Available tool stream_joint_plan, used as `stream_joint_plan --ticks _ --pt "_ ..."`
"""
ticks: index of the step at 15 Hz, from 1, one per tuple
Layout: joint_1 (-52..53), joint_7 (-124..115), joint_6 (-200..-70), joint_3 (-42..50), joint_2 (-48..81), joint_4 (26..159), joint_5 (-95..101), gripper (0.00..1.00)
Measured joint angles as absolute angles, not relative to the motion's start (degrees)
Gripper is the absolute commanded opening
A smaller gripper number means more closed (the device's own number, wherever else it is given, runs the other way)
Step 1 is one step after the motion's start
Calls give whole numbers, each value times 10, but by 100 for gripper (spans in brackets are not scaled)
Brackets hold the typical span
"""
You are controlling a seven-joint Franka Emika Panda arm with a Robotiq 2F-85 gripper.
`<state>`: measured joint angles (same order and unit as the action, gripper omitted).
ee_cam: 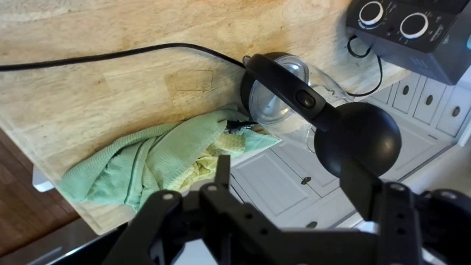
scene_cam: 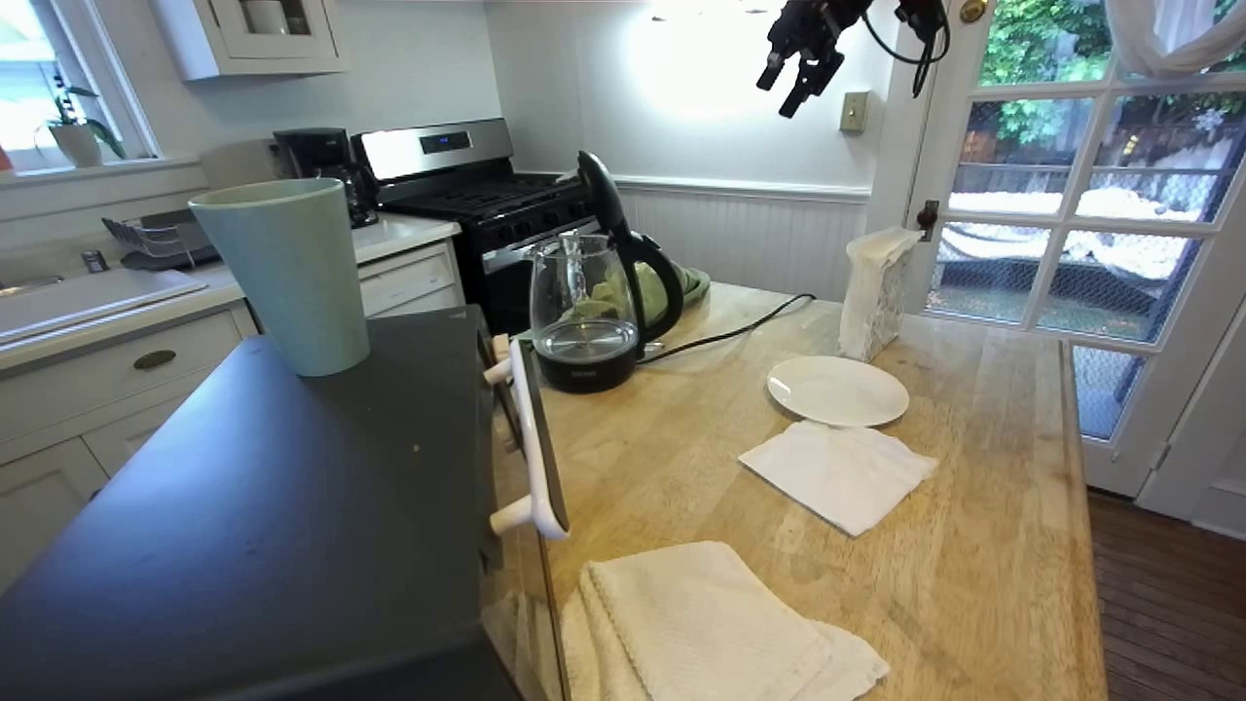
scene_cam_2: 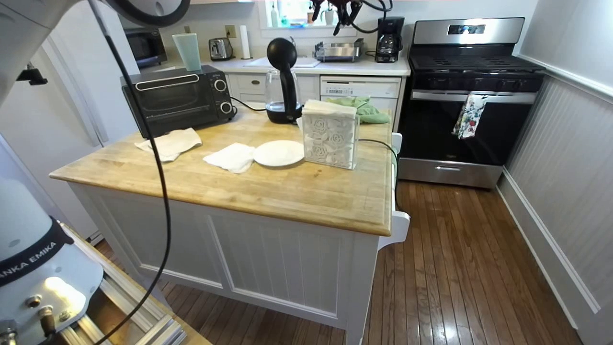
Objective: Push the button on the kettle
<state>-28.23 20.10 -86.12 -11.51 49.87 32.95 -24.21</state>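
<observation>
The glass kettle stands upright on the wooden table, with its black lid raised. The kettle also shows in an exterior view and in the wrist view. In the wrist view its black handle runs diagonally, with an oval button near the lid. My gripper is open and empty. One fingertip overlaps the round lid in the wrist view; I cannot tell contact there. In the exterior views the gripper hangs high above the table, apart from the kettle; it also shows at the top edge.
A black toaster oven with a pale-green bin on top stands beside the kettle. A green towel lies near the kettle. A black cord crosses the table. A napkin holder, white plate and napkins lie in front.
</observation>
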Motion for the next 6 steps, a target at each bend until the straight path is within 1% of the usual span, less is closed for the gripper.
stream_joint_plan --ticks 3,6 --pt "-302 304 -857 -118 482 332 -242 100" --pt "-305 310 -857 -118 480 332 -242 100"
